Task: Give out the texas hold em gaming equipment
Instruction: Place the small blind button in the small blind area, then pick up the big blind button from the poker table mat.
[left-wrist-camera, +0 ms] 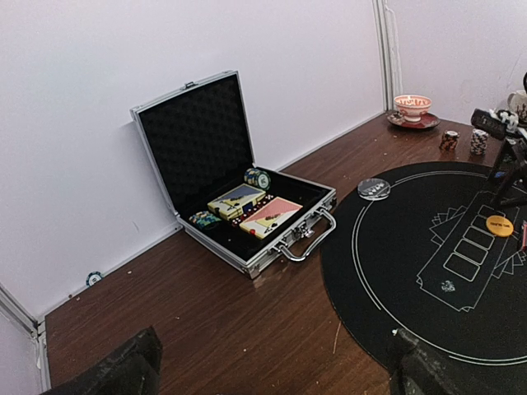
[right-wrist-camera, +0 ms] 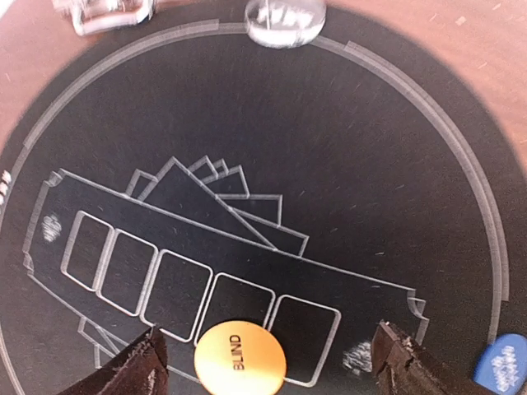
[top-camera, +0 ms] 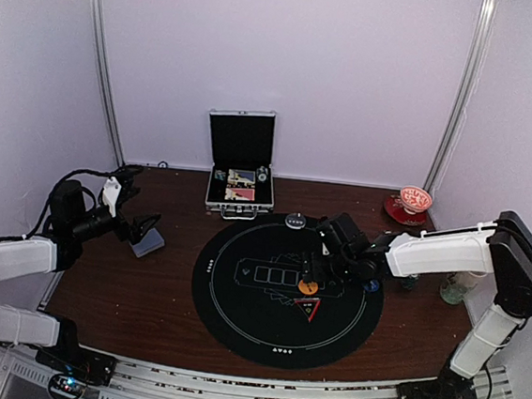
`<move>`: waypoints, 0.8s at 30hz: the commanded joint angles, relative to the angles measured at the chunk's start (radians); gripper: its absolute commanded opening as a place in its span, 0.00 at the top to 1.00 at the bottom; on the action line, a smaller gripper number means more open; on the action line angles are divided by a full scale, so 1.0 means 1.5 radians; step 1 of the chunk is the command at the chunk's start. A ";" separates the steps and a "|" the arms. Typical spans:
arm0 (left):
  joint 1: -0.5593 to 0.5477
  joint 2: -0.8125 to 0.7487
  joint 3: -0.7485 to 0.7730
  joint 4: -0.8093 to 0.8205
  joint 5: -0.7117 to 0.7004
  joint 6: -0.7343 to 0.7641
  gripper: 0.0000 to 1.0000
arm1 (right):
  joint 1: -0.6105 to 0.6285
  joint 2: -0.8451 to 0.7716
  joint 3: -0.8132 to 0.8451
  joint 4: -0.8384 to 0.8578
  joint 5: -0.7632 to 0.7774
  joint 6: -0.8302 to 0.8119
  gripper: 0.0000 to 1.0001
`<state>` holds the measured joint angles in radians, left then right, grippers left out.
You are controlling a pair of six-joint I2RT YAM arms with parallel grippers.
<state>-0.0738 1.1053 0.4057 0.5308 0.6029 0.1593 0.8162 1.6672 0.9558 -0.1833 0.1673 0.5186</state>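
- The right gripper (top-camera: pixel 316 268) hangs low over the large round black mat with white markings (top-camera: pixel 236 319). Its two dark fingers (right-wrist-camera: pixel 140 370) are spread wide and pinch nothing.
- The flat round orange button disc printed BLIND (right-wrist-camera: pixel 240 360) lies on the mat between those fingers. It touches neither and sits nearer the finger on the left of the wrist view.
- A blue button disc (right-wrist-camera: pixel 502 362) lies on the mat just outside the opposite finger, cut off by the edge of the view.
- Straight ahead of the right gripper, at the mat's far rim, rests a dark round button disc with a glossy top (right-wrist-camera: pixel 284 20).
- The left gripper (top-camera: pixel 140 230) hovers above the brown wooden table (top-camera: pixel 125 290), well apart from the mat. Its fingers are spread, and nothing shows between them in the wrist view.
- A pale grey-blue flat rectangle (top-camera: pixel 150 242) lies right at the left gripper's tips in the top view. They do not touch.
- Ahead of the left gripper stands the open silver hard case with black lining (left-wrist-camera: pixel 193 132), holding two card packs (left-wrist-camera: pixel 237 200) and a stack of edge-striped chips (left-wrist-camera: pixel 258 178).
- Far beyond that gripper, past the mat, two small stacks of poker chips (left-wrist-camera: pixel 449 140) stand on the table near a red saucer carrying a bowl (left-wrist-camera: pixel 412 107).
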 commanded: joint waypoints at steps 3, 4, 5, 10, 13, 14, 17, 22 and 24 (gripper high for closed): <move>0.002 -0.007 -0.002 0.039 0.002 0.002 0.02 | 0.003 0.070 0.033 -0.016 -0.049 -0.017 0.14; 0.001 -0.007 -0.002 0.039 0.002 0.002 0.02 | 0.004 0.075 0.035 -0.016 -0.054 -0.018 0.14; 0.001 -0.007 -0.002 0.039 0.002 0.002 0.02 | 0.005 0.081 0.035 -0.015 -0.057 -0.019 0.15; 0.002 -0.009 -0.002 0.038 0.002 0.002 0.02 | 0.010 0.098 0.036 -0.014 -0.070 -0.025 0.18; 0.002 -0.011 -0.002 0.038 0.000 0.002 0.02 | 0.018 0.106 0.037 -0.018 -0.071 -0.031 0.20; 0.002 -0.011 -0.002 0.038 0.000 0.002 0.02 | 0.021 0.109 0.038 -0.020 -0.069 -0.032 0.21; 0.002 -0.009 -0.002 0.038 0.000 0.002 0.02 | 0.038 0.117 0.042 -0.029 -0.057 -0.038 0.22; 0.002 -0.009 -0.002 0.038 0.001 0.002 0.02 | 0.058 0.135 0.045 -0.041 -0.027 -0.034 0.26; 0.002 -0.008 -0.002 0.038 0.001 0.002 0.02 | 0.061 0.138 0.046 -0.045 -0.016 -0.032 0.30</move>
<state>-0.0738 1.1049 0.4057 0.5308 0.6025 0.1593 0.8749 1.8343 1.0126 -0.2157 0.1471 0.4667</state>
